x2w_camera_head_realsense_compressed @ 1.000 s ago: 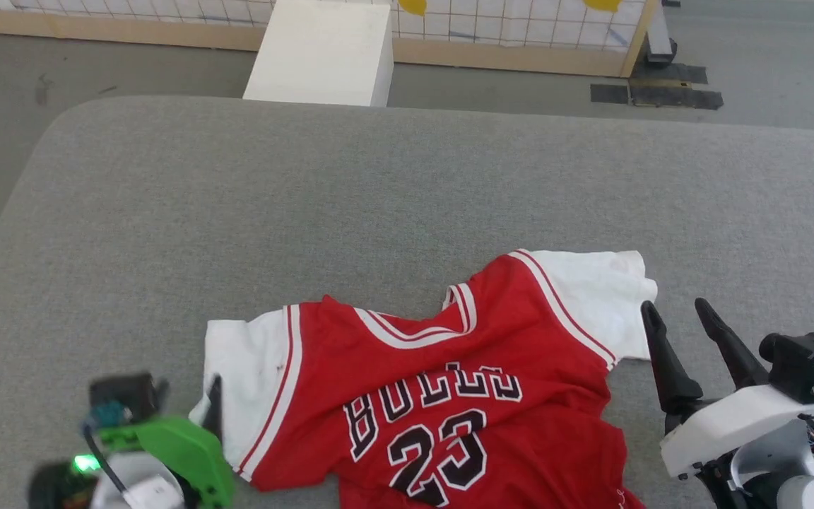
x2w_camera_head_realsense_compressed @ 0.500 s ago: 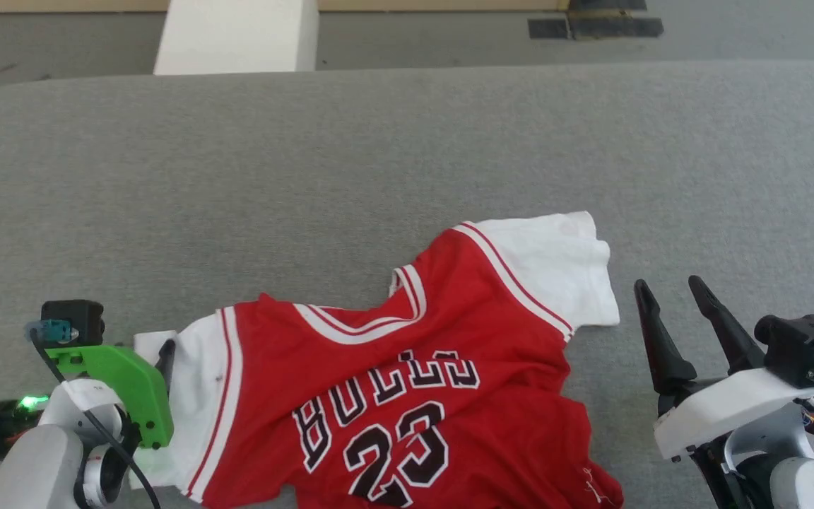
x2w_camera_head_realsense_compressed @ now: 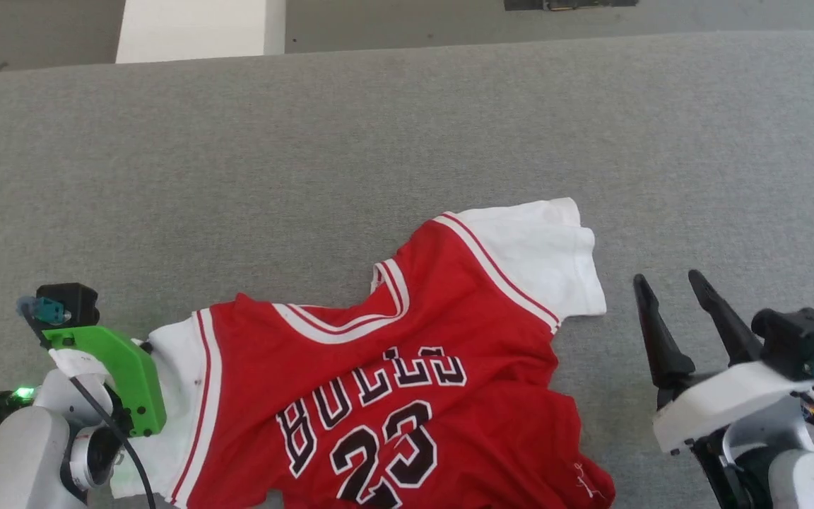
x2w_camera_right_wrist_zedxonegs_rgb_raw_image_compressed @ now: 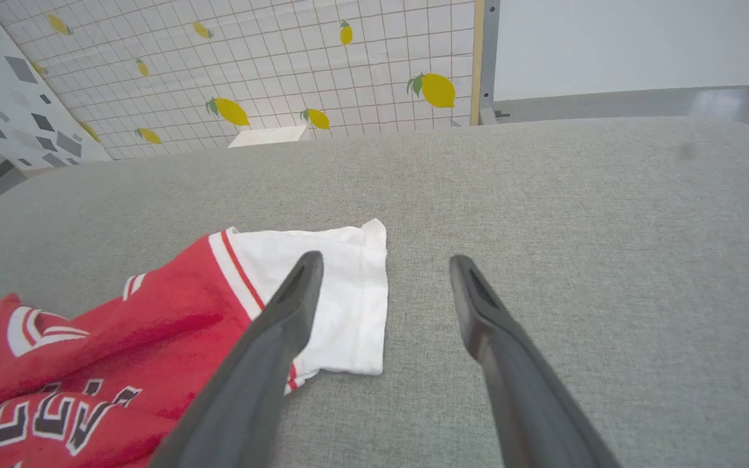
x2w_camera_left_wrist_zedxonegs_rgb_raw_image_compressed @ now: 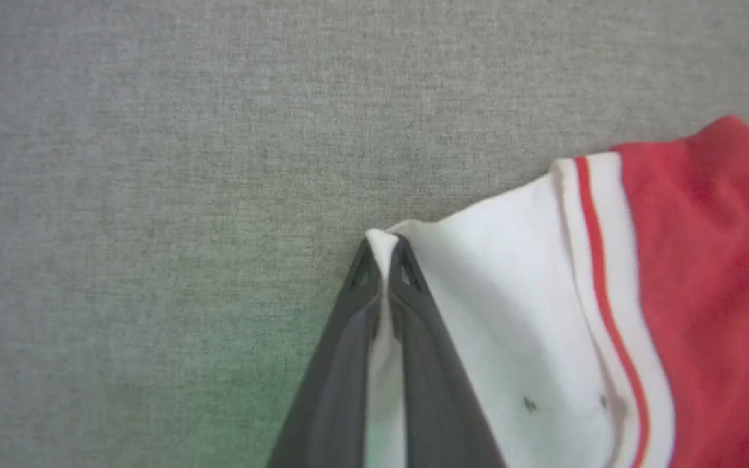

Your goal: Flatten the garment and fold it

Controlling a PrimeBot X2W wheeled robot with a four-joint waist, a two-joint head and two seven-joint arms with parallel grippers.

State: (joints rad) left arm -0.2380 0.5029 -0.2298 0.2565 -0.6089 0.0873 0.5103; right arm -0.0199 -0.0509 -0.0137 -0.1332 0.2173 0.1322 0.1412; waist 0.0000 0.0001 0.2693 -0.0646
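- We see the garment as a soft red knit jersey with white short sleeves, red-and-white striped trim, and blocky black lettering outlined in white above a 23.
- It lies rumpled on the near part of the bench, with creases across the chest and its lower part running out of the head view.
- Its neck opening faces away from the robot. The sleeve-to-sleeve line slants from near left to farther right, and the lettering tilts with it.
- The left gripper is pinched tight on the outer corner of the white left sleeve, with a strip of cloth showing between its dark fingers.
- The right gripper stands spread wide and holds nothing, just beside the right sleeve; it does not touch the cloth.
- The bench is covered in grey woven fabric, matte and evenly grained.
- Beyond it are a grey floor, a white box and a gridded wall panel printed with lemons.
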